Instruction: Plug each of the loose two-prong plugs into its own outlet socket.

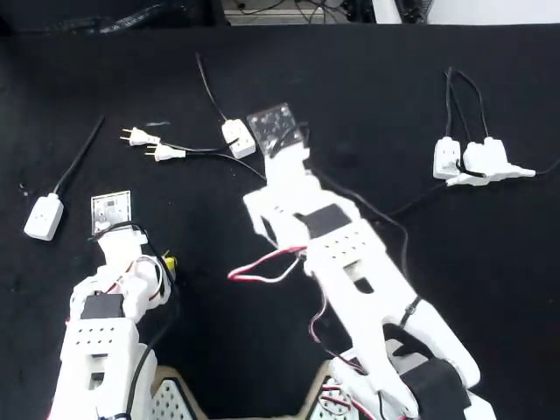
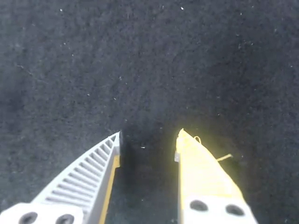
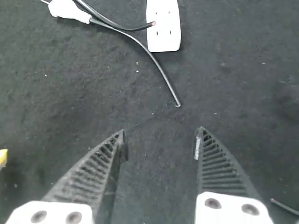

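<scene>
Two loose white two-prong plugs (image 1: pixel 136 137) (image 1: pixel 166 153) lie on the black cloth at the back left, one black cord ending on a white outlet socket (image 1: pixel 238 138), the other running past it to end on bare cloth. My right gripper (image 3: pixel 160 135) hangs open over bare cloth, a short way from that socket (image 3: pixel 163 23) and one plug (image 3: pixel 69 9), with nothing between its fingers. My left gripper (image 2: pixel 149 137) is open too, above bare black cloth at the front left. A second white outlet socket (image 1: pixel 44 216) lies at the far left on its own cord.
At the back right sits a cluster of white outlet blocks (image 1: pixel 477 162) with black cords looped above them. A thin black cord (image 3: pixel 154 65) crosses the cloth just ahead of my right gripper. Red and white wires (image 1: pixel 262 267) hang beside the right arm.
</scene>
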Action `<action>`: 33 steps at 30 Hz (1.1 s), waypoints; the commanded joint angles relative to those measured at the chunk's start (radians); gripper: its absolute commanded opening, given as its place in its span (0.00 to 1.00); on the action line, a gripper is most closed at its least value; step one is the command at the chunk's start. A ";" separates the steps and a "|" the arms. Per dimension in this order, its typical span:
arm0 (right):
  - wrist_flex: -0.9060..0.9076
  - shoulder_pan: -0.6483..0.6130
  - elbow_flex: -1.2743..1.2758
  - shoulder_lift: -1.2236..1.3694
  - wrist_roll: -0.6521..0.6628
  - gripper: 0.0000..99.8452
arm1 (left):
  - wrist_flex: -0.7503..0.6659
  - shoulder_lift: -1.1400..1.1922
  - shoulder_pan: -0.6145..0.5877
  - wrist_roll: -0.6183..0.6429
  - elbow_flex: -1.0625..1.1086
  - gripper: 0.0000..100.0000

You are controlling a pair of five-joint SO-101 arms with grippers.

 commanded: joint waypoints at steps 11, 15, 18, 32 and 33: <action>-0.173 -0.014 0.113 -0.047 -0.008 0.22 | 0.002 -0.008 -0.047 -0.006 -0.058 0.20; -0.172 -0.014 0.136 -0.073 -0.005 0.22 | 0.023 -0.009 -0.142 -0.005 -0.087 0.20; -0.176 -0.018 0.180 -0.160 -0.005 0.22 | 0.071 -0.009 -0.194 -0.005 -0.120 0.20; -0.328 -0.020 0.367 -0.306 -0.005 0.22 | 0.155 0.003 -0.386 -0.123 -0.361 0.20; -0.338 -0.020 0.375 -0.314 -0.005 0.22 | 0.196 0.003 -0.401 -0.149 -0.406 0.20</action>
